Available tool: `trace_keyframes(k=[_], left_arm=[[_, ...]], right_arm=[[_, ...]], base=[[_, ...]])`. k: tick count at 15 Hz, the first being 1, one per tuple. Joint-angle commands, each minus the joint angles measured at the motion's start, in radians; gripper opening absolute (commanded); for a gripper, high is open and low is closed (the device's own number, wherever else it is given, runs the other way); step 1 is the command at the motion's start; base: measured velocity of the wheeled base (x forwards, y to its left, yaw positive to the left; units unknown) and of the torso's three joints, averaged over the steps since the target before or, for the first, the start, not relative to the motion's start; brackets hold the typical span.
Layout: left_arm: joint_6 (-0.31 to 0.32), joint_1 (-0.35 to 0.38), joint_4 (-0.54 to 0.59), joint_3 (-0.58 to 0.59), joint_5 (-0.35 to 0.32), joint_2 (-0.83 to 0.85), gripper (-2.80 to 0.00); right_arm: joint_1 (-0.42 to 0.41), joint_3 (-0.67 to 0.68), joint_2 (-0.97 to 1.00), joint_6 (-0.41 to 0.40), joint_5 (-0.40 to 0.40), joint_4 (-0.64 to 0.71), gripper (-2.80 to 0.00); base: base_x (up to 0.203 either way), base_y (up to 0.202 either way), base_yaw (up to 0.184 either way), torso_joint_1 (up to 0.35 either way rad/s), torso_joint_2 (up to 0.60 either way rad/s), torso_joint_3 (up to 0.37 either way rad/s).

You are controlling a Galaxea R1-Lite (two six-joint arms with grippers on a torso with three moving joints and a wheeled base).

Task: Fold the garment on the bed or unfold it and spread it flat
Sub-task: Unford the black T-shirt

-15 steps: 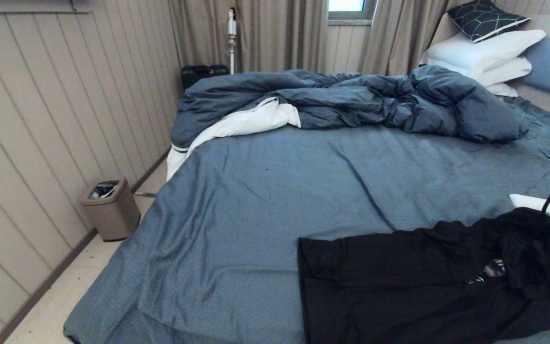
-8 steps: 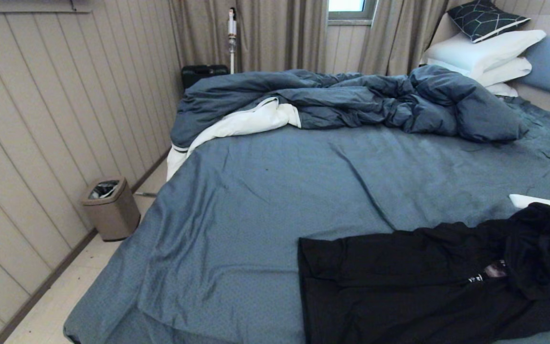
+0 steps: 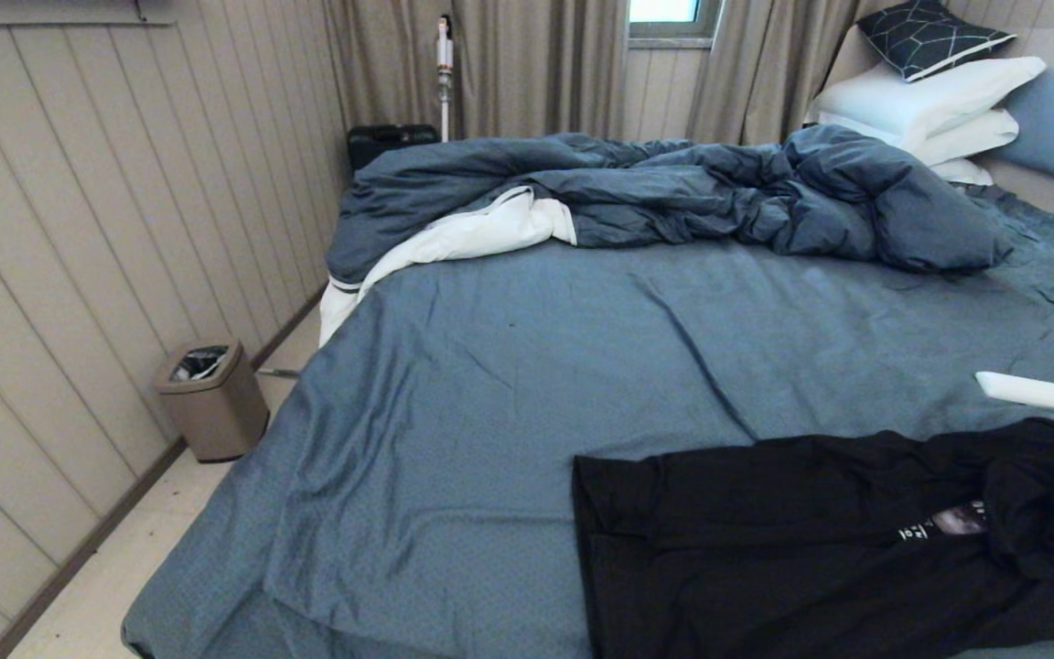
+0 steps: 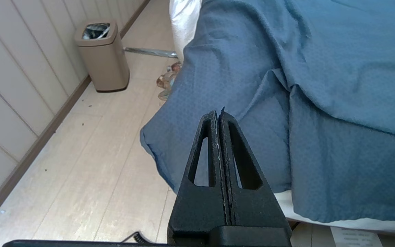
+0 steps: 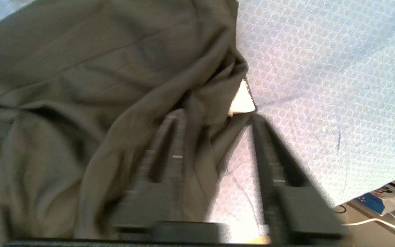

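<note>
The garment (image 3: 765, 549), a black T-shirt, lies on the near right of the bed (image 3: 536, 366). It is partly spread, and bunched at its right end, where a strip of white lettering (image 3: 916, 531) shows. In the right wrist view my right gripper (image 5: 216, 116) stands open just over the sheet (image 5: 321, 68). A fold of the garment (image 5: 81, 85) drapes between its fingers, and the small white label (image 5: 242, 101) lies at the tips. My left gripper (image 4: 218, 113) is shut on nothing, parked off the bed's near left corner above the floor.
A rumpled dark blue duvet (image 3: 673, 192) crosses the far half of the bed, with white pillows (image 3: 930, 101) at the far right. A white flat object (image 3: 1030, 392) lies at the right edge. A tan bin (image 3: 211, 398) stands by the panelled wall on the left.
My right gripper has opened and drawn out of the head view to the right. The garment's bunched right end, held up before, has dropped lower onto the bed.
</note>
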Motion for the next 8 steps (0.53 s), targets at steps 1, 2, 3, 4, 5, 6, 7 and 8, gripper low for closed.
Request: trace_keyframes(k=[1, 2, 3, 4, 5, 6, 7, 8], left_arm=[[0.0, 0.0, 0.001, 0.0, 0.001, 0.001, -2.8], [0.0, 0.0, 0.001, 0.0, 0.001, 0.001, -2.8], [0.0, 0.0, 0.001, 0.0, 0.001, 0.001, -2.8], [0.0, 0.0, 0.001, 0.0, 0.001, 0.001, -2.8], [0.0, 0.0, 0.001, 0.0, 0.001, 0.001, -2.8], [0.0, 0.0, 0.001, 0.0, 0.001, 0.001, -2.8], [0.0, 0.0, 0.001, 0.0, 0.001, 0.002, -2.8], [0.0, 0.0, 0.002, 0.0, 0.001, 0.001, -2.8]], right_arm=[[-0.002, -0.008, 0.02, -0.002, 0.0, 0.004, 0.0], [-0.004, -0.003, 0.018, -0.004, 0.0, 0.003, 0.0], [-0.01, -0.002, 0.012, -0.003, 0.002, 0.003, 0.0], [-0.013, -0.006, 0.002, -0.002, 0.009, 0.004, 0.0], [-0.012, -0.006, -0.016, 0.0, 0.031, 0.005, 0.0], [-0.01, 0.002, -0.044, 0.004, 0.068, 0.009, 0.0], [-0.003, 0.023, -0.091, 0.012, 0.117, 0.031, 0.0], [0.01, 0.044, -0.14, 0.021, 0.155, 0.066, 0.0]], base=[[0.0, 0.0, 0.0, 0.0, 0.0, 0.0], [0.0, 0.0, 0.0, 0.0, 0.0, 0.0], [0.0, 0.0, 0.0, 0.0, 0.0, 0.0], [0.0, 0.0, 0.0, 0.0, 0.0, 0.0], [0.0, 0.0, 0.0, 0.0, 0.0, 0.0], [0.0, 0.0, 0.0, 0.0, 0.0, 0.0], [0.0, 0.0, 0.0, 0.0, 0.0, 0.0], [0.0, 0.0, 0.0, 0.0, 0.0, 0.0]])
